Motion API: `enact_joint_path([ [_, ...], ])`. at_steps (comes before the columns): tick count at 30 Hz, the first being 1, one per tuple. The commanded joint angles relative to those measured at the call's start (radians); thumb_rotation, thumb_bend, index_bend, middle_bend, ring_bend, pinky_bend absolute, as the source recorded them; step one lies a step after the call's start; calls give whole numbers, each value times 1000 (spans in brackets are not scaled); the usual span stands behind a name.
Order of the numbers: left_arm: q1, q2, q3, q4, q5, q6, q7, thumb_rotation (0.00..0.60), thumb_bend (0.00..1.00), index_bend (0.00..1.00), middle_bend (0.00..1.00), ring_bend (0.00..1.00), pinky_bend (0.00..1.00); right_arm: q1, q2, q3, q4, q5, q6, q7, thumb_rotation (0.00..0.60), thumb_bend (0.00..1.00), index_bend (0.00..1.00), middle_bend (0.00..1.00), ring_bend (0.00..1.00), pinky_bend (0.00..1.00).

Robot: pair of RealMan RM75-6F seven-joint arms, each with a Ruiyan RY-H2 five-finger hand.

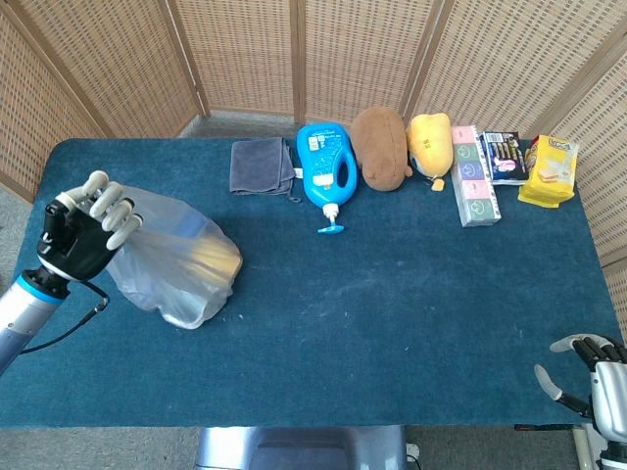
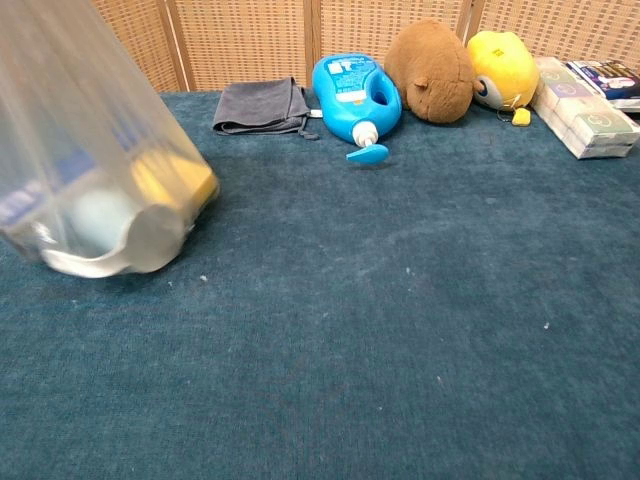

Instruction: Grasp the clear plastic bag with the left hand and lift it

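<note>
The clear plastic bag (image 1: 178, 262) holds a yellow item, a blue-labelled pack and a pale round container. My left hand (image 1: 80, 238) grips its gathered neck at the table's left side, and the bag hangs tilted from it with its bottom low over the cloth. In the chest view the bag (image 2: 95, 175) fills the upper left, blurred, and the left hand is out of frame. My right hand (image 1: 588, 367) sits off the table's near right corner, its fingers apart, holding nothing.
Along the far edge lie a grey cloth (image 1: 262, 166), a blue detergent bottle (image 1: 327, 168), a brown plush (image 1: 381, 147), a yellow plush (image 1: 430, 144), a tissue pack (image 1: 474, 176), a dark packet (image 1: 506, 157) and a yellow packet (image 1: 549, 171). Wicker screens stand behind the blue table (image 1: 392, 313).
</note>
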Motion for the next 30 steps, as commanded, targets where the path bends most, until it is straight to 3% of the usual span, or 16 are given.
enact_joint_path([
  [1, -28, 25, -28, -26, -28, -37, 13, 321, 764, 572, 656, 669, 752, 0, 1, 0, 0, 0, 0, 2, 127, 323, 448, 420, 318, 232],
  [12, -124, 83, -127, -100, -106, -184, 62, 324, 756, 572, 656, 668, 754, -3, -5, -3, 6, -1, 0, 9, 125, 323, 448, 420, 318, 232],
  [30, -213, 16, -240, -94, -187, -315, 106, 323, 744, 572, 656, 669, 754, -7, -13, -1, 24, 15, -2, 22, 125, 324, 448, 420, 318, 232],
])
